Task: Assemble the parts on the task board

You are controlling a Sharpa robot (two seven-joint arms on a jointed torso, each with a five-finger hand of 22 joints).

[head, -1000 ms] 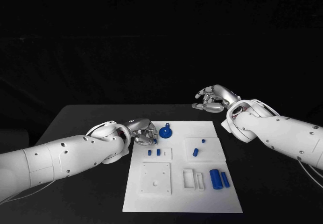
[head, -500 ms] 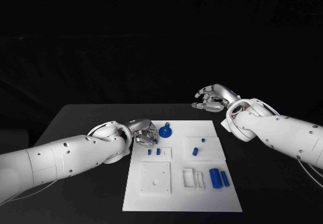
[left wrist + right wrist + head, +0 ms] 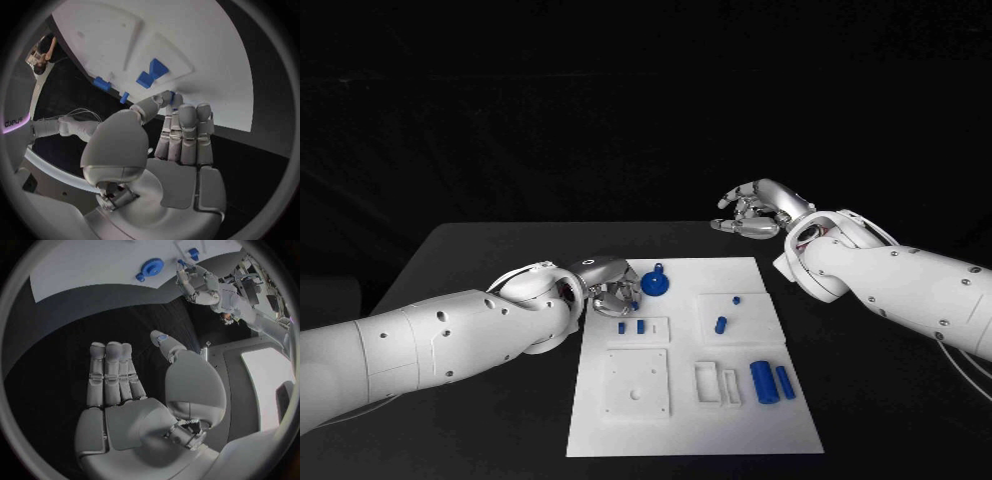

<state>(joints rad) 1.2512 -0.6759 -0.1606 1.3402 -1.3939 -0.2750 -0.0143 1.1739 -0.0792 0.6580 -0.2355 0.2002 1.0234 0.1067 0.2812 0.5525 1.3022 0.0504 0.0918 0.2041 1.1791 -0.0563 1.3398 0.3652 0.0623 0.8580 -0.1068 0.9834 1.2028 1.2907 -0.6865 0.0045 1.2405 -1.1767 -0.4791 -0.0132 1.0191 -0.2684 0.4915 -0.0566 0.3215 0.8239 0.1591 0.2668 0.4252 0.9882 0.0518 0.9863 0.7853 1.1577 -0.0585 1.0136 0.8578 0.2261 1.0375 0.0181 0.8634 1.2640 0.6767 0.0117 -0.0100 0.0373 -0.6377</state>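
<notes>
The white task board [image 3: 733,420] lies in the middle of the table. My left hand [image 3: 606,284] hovers over its far left corner, beside a round blue part with a handle [image 3: 655,283]. Between thumb and fingertips it pinches a small blue piece [image 3: 172,95]. Two short blue pegs [image 3: 630,326] stand in a raised plate just under that hand. More blue parts lie to the right: a peg [image 3: 720,323] and two cylinders, one thick and one thin. My right hand [image 3: 759,212] hangs raised beyond the board's far right corner, fingers apart, holding nothing [image 3: 134,390].
A square white plate with a hole [image 3: 635,381] and two upright white slots [image 3: 715,383] sit on the board's near half. Bare black table [image 3: 473,260] runs on both sides of the board.
My left hand has crept slightly right, toward the round blue part, still pinching the small piece. The right hand has stayed in place.
</notes>
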